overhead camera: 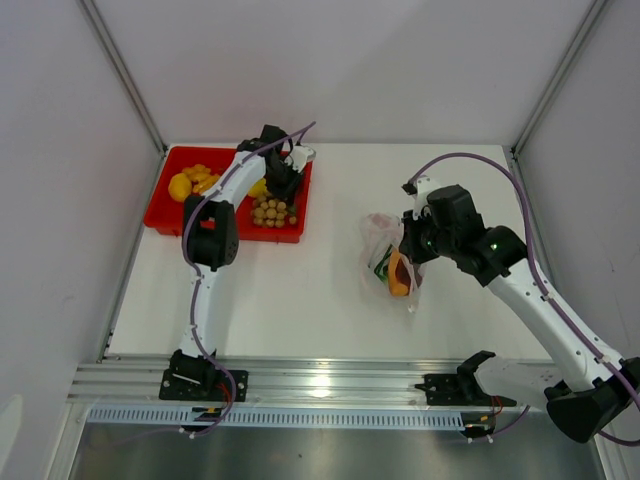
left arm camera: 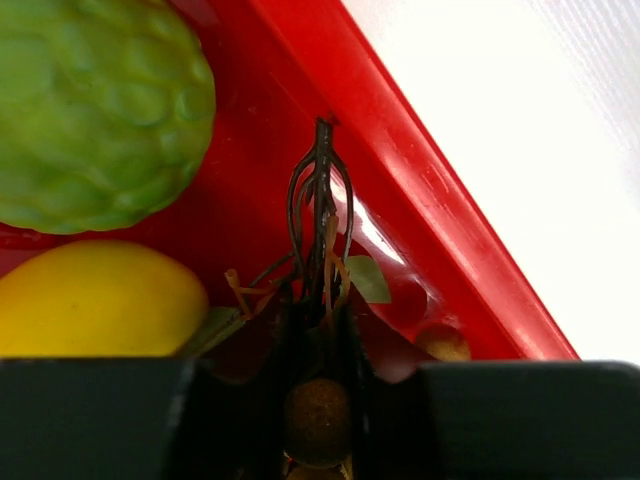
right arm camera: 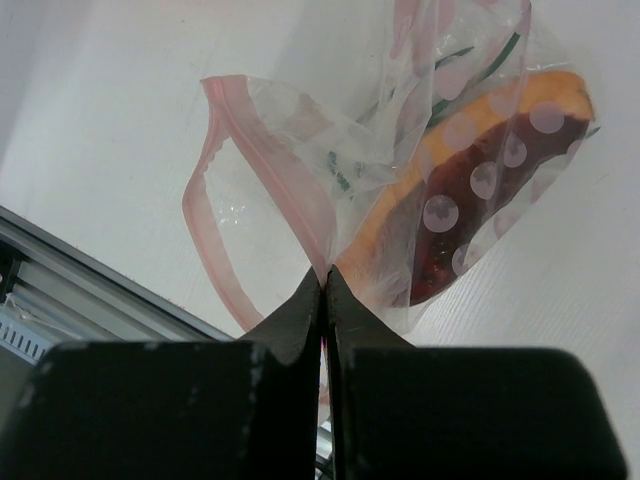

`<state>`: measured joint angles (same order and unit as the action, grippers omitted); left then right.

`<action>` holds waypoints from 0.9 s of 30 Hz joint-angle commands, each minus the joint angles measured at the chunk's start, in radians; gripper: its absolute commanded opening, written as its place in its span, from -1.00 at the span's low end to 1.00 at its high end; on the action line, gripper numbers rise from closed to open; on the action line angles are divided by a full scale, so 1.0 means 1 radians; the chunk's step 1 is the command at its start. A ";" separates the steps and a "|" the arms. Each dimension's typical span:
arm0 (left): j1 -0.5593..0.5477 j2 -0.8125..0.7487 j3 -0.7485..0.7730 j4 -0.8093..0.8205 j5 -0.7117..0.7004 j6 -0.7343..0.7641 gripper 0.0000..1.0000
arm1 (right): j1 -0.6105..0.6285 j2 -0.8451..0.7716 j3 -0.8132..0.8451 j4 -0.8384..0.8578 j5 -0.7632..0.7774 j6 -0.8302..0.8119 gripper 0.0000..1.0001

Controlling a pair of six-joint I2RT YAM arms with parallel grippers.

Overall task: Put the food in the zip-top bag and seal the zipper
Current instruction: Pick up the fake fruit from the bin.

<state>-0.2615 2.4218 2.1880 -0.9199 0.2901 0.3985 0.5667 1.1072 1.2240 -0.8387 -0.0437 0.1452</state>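
**Clerk:** Item one?

**Checker:** Zip-top bag [right arm camera: 400, 180], clear and crinkly. It hangs over the white tabletop [overhead camera: 300, 290] right of centre, well apart from the red tray [overhead camera: 165, 215]. The mouth gapes open, and the zipper [right arm camera: 215, 255] is a pink strip curling around the opening.

**Clerk:** Contents?

**Checker:** One orange piece [right arm camera: 500, 130] with a dark red face, seen through the plastic. There are green markings beside it, and I cannot tell what they belong to.

**Clerk:** Who has the bag?

**Checker:** Right end effector [right arm camera: 323, 285], jaws pressed together with the pink mouth edge pinched between the tips.

**Clerk:** Item two, the tray stock?

**Checker:** Brown nut cluster [overhead camera: 270, 212], near the tray's right wall. Green custard apple [left arm camera: 90, 110], bumpy-skinned, with a yellow fruit [left arm camera: 95, 300] just beside it. More yellow and orange pieces [overhead camera: 200, 175] sit at the tray's left end.

**Clerk:** And the other arm?

**Checker:** Left end effector [left arm camera: 318, 310], down inside the tray at the far end of the nut cluster. Its jaws are narrow, closed around the cluster's dark wiry stem, with one brown ball showing between them.
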 commanded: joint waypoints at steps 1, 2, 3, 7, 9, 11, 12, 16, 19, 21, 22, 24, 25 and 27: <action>0.007 0.000 0.024 -0.005 -0.011 -0.003 -0.63 | -0.004 0.003 0.008 0.033 -0.012 0.010 -1.00; 0.007 -0.004 0.023 -0.004 -0.015 -0.013 -0.69 | -0.004 0.000 0.008 0.035 -0.010 0.011 -1.00; 0.008 -0.010 0.013 0.001 -0.020 -0.021 -0.83 | -0.004 0.002 0.005 0.036 -0.008 0.011 -1.00; 0.008 -0.071 -0.025 0.035 -0.034 -0.072 -0.99 | -0.004 0.013 0.005 0.029 0.011 0.016 -1.00; 0.008 -0.102 -0.052 0.049 -0.037 -0.090 -0.99 | -0.004 0.016 0.006 0.024 0.022 0.022 -1.00; 0.008 -0.165 -0.089 0.068 -0.039 -0.119 -0.99 | -0.004 0.020 0.006 0.024 0.027 0.037 -1.00; 0.008 -0.188 -0.118 0.093 -0.040 -0.131 -0.99 | -0.005 0.025 0.006 0.024 0.027 0.043 -1.00; 0.008 -0.309 -0.186 0.134 -0.035 -0.193 -0.99 | -0.005 0.048 0.023 0.016 0.019 0.065 -1.00; 0.008 -0.406 -0.220 0.131 -0.007 -0.257 -0.99 | -0.008 0.056 0.041 0.009 0.022 0.068 -1.00; 0.007 -0.491 -0.257 0.133 0.024 -0.280 -0.99 | -0.014 0.054 0.048 0.007 0.027 0.068 -1.00; 0.004 -0.524 -0.267 0.138 0.049 -0.288 -0.99 | -0.017 0.056 0.052 0.006 0.027 0.070 -1.00; -0.004 -0.588 -0.323 0.148 0.064 -0.308 -0.99 | -0.028 0.056 0.057 0.001 0.018 0.074 -1.00; -0.008 -0.654 -0.348 0.154 0.079 -0.314 -0.99 | -0.031 0.057 0.057 0.003 0.005 0.077 -1.00; -0.028 -0.717 -0.379 0.161 0.087 -0.320 -0.99 | -0.040 0.056 0.058 0.003 -0.010 0.085 -1.00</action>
<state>-0.2676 1.8286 1.8496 -0.7925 0.3195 0.1276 0.5415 1.1671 1.2350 -0.8433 -0.0368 0.2104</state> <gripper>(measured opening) 0.254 0.006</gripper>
